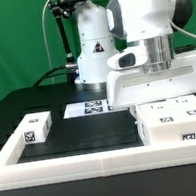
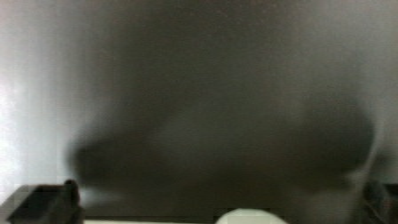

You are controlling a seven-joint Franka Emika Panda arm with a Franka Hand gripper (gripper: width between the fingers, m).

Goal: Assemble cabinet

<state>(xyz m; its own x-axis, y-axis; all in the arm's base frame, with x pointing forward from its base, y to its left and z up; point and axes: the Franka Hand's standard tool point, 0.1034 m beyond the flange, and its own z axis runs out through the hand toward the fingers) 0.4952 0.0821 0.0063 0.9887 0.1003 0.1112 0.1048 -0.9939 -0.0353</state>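
The cabinet's white tagged pieces lie on the black table. A small block point(image 1: 35, 128) sits at the exterior view's left. A cluster of larger white pieces point(image 1: 173, 124) lies at the right. My gripper point(image 1: 162, 98) is down near the table beside that cluster, and the white pieces in front hide its fingers. In the wrist view the gripper point(image 2: 222, 205) is open, with one dark fingertip point(image 2: 43, 202) at each side edge. Between them is blurred dark table, and a small pale blob point(image 2: 260, 216) pokes in at the frame's edge. Nothing is held.
The marker board point(image 1: 90, 108) lies flat at the table's middle back, in front of the robot base point(image 1: 92, 56). A low white border frame point(image 1: 90, 160) runs along the front and left sides. A green curtain hangs behind.
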